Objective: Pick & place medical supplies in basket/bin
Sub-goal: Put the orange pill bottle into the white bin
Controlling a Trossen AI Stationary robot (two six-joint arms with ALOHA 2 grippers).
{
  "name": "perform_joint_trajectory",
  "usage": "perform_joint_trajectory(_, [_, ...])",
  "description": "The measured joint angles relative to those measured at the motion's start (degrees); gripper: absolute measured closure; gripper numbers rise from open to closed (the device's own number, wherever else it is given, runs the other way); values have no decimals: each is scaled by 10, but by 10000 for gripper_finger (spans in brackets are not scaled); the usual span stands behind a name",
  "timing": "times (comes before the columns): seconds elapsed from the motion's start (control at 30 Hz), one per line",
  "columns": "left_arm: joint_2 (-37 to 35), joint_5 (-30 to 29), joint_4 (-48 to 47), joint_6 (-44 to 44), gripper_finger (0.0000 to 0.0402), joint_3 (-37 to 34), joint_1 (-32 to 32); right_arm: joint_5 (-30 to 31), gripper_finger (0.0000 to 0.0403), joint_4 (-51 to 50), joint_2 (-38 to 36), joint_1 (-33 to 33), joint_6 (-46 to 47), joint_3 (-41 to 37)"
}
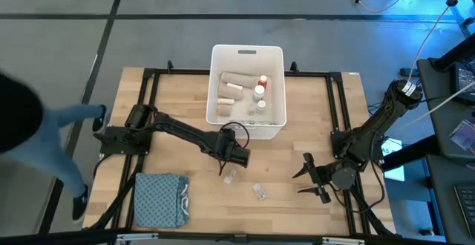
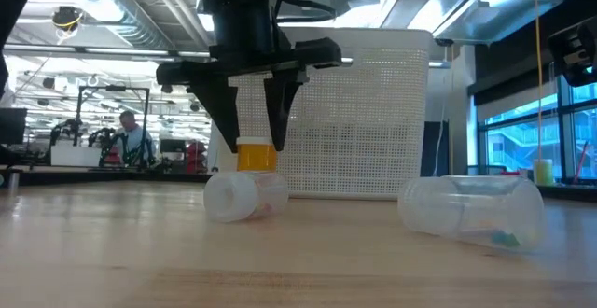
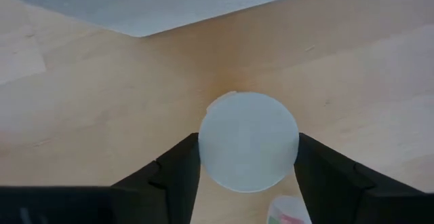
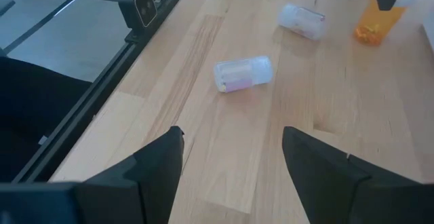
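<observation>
A folded blue-grey cloth (image 1: 161, 199) lies at the table's (image 1: 297, 204) front left corner. The left gripper (image 1: 225, 168) reaches down in front of the white bin (image 1: 246, 52), its fingers (image 3: 178, 175) set on either side of the white cap of an upright orange pill bottle (image 2: 256, 156); whether they press on the cap I cannot tell. Just beside it a clear vial (image 1: 231, 176) lies on its side, and another clear vial (image 1: 260, 191) lies nearer the front edge. The bin, at the back middle, holds bandage rolls (image 1: 230, 87) and white-capped bottles (image 1: 261, 85). The right gripper (image 1: 310, 175) waits with fingers spread and empty near the right front.
</observation>
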Motion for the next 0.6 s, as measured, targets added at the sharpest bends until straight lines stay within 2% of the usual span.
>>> perform_joint_trajectory(0.23, [-8,22,8,17,198,0,-23,0,153,1,0,0,2,0])
perform_joint_trajectory(0.4, [-39,40,53,28,201,0,-47,0,153,2,0,0,3,0])
perform_joint_trajectory(0.6, [-96,22,104,49,200,0,-74,0,153,2,0,0,3,0])
